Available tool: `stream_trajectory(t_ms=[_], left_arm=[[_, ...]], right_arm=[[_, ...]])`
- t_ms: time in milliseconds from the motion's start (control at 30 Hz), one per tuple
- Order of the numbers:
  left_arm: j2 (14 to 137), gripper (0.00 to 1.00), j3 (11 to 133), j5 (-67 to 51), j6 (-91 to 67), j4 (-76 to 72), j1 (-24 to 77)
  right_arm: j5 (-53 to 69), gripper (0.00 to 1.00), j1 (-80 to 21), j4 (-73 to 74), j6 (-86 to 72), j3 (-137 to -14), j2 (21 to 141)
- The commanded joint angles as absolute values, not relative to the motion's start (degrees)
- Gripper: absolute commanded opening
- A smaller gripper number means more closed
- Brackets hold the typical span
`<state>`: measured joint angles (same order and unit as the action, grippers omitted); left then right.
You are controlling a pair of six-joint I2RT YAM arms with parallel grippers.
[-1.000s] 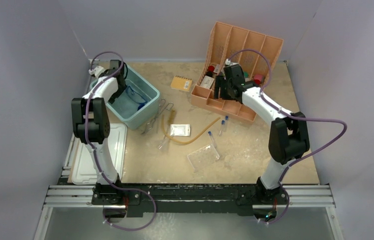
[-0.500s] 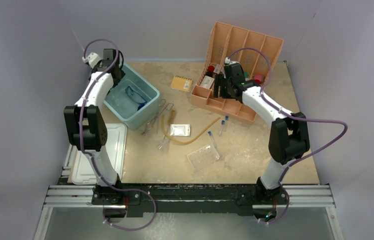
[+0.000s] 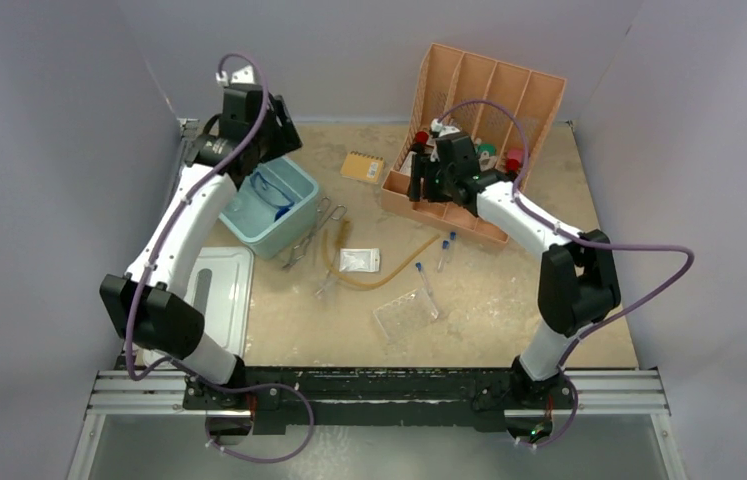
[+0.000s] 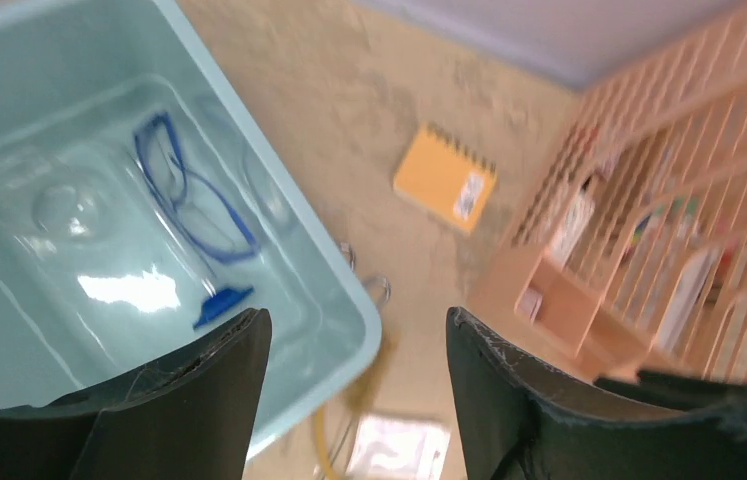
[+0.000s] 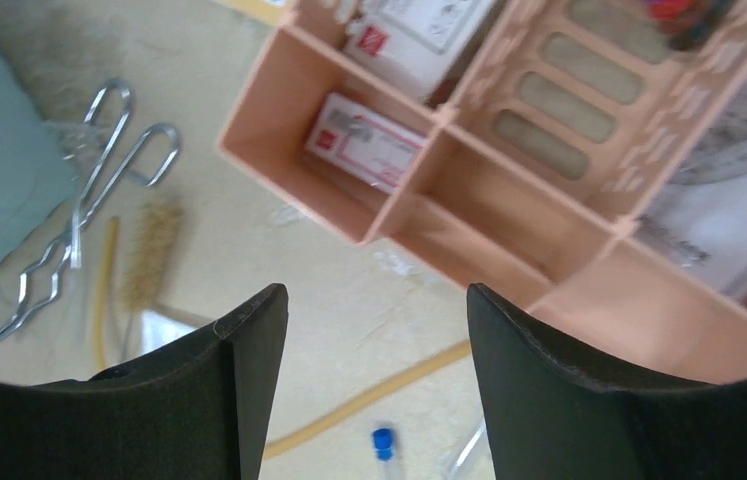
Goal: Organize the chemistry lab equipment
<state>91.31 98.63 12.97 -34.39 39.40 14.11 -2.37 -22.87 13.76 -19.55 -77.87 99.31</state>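
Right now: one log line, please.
left gripper open, near bin | right gripper open, by divider | goggles in bin | test tubes, tongs, tubing on table

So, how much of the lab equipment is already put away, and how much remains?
Done: the blue-framed goggles lie in the teal bin. In hand: nothing; the left gripper and right gripper are open and empty. Left on the table: metal tongs, amber tubing, small clear bag, test tubes, tube rack.
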Motion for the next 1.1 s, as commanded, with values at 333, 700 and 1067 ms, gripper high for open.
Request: stream_trajectory(t_ms=[333,700,1067], left_arm=[[92.99,0.41,86.3,23.05,-29.7,42.59,35.14],[99.77,0.25,75.83,34.33,-33.25,35.22,38.44],[108.32,0.27,74.48,43.81,-34.17,23.98,36.53]], right_arm=[[-2.74,0.5,-24.97,9.12,-29.08,-66.69,88.01],[-7.4,0.39,-24.9,9.43,-24.23,-63.27,84.29],[-8.35,0.36,-24.89,9.31,-24.05,-62.31,83.58]])
